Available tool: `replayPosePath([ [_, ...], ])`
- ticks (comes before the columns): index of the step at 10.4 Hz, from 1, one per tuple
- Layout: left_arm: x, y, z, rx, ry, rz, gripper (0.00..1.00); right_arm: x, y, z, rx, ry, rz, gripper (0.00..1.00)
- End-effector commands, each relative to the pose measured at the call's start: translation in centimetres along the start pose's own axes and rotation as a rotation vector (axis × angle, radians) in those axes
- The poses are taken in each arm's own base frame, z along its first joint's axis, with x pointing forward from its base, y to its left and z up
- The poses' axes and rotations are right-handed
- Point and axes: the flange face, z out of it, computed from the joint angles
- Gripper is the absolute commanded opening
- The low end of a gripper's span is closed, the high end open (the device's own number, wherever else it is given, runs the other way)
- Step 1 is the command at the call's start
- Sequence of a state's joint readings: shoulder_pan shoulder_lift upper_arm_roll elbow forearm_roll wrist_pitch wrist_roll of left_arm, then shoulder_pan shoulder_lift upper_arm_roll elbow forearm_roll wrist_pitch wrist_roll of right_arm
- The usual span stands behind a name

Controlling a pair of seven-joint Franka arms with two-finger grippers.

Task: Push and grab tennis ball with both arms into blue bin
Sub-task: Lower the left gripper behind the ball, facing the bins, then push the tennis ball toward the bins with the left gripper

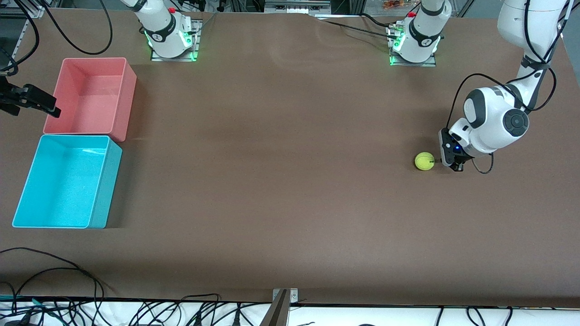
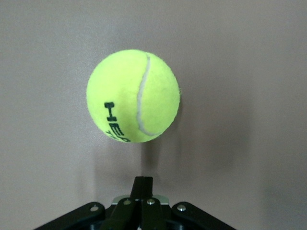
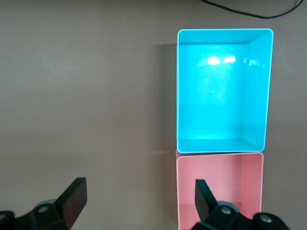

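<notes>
Yellow-green fuzzy tennis ball (image 1: 424, 160) sits just beside the left gripper (image 1: 456, 166), fingers pressed together; right gripper (image 3: 139, 201) gapes wide.

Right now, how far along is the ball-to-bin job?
Barely begun. Done: nothing; the blue bin is empty and the tennis ball sits on the table at the left arm's end. In hand: the left gripper, shut, is low beside the ball, set to push; a small gap shows in its wrist view. The right gripper waits open above the table by the bins. Left: the push across, grab and drop.
</notes>
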State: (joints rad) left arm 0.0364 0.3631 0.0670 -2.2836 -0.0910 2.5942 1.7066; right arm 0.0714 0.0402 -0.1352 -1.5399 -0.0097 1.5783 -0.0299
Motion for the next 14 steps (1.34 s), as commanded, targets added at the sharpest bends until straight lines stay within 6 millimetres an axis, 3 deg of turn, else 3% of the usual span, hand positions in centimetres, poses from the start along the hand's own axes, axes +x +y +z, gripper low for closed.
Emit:
replayPosePath([
  [1,0.1,-0.5,0.3,0.011,0.018,0.004,0.0,-0.4,0.1,-0.8,-0.002,0.003,-0.009,1.0],
  [6,5.1,-0.5,2.1,0.018,0.073,-0.026,0.0,-0.4,0.1,-0.8,0.0,0.003,-0.009,1.0],
  [7,6.9,-0.6,2.3,0.02,0.082,-0.053,0.0,-0.4,0.0,-0.8,0.0,0.003,-0.011,1.0],
  [10,16.4,-0.3,1.7,0.003,0.14,-0.214,0.0,-0.4,0.5,-0.9,0.0,0.008,-0.002,1.0],
  [11,17.6,-0.5,1.3,0.009,0.144,-0.248,0.0,-0.2,0.8,-0.7,-0.003,0.009,0.0,1.0],
  [14,17.6,-0.5,1.2,0.01,0.145,-0.248,0.0,-0.2,0.4,-2.1,-0.005,0.038,-0.009,1.0],
])
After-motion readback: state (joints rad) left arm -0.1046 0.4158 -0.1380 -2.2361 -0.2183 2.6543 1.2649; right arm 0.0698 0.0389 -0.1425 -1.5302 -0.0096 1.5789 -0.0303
